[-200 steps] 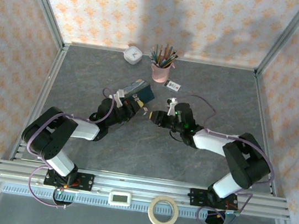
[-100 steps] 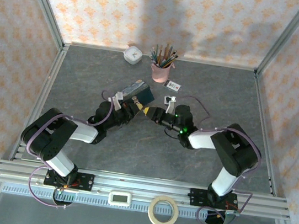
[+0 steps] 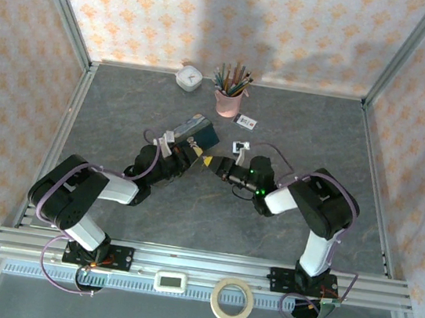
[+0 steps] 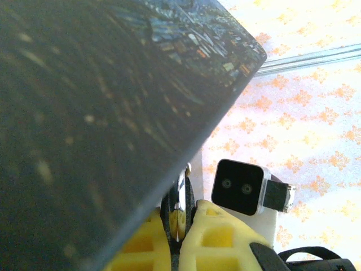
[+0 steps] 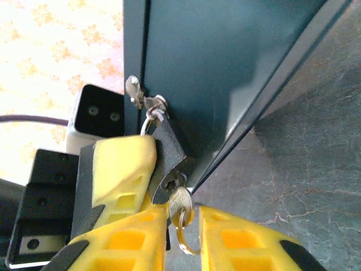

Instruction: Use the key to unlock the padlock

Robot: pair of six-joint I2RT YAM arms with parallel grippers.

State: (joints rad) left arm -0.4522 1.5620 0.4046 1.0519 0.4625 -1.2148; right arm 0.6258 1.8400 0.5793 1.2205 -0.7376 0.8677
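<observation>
The blue starry-night tin (image 3: 197, 131) lies mid-table, and the dark padlock (image 5: 168, 148) hangs by its thin shackle (image 5: 146, 122) from the tin's hasp. My left gripper (image 3: 190, 154) is shut on the padlock (image 4: 183, 195), with one yellow finger (image 5: 121, 164) against the lock body. The small key (image 5: 180, 202) sits in the keyhole, its ring (image 5: 184, 240) dangling below. My right gripper (image 5: 183, 217) brackets the key's bow. The jaws stand narrowly apart, with a gap on the right side. It meets the left gripper by the tin (image 4: 101, 101).
A pink cup of pencils (image 3: 227, 98), a white round object (image 3: 188, 78) and a small white card (image 3: 245, 121) stand behind the tin. A tape roll (image 3: 231, 299) and a white timer (image 3: 172, 281) lie at the near rail.
My right arm has swung left, bringing its gripper from close by up to the padlock at the tin. The left gripper has stayed in place on the padlock.
</observation>
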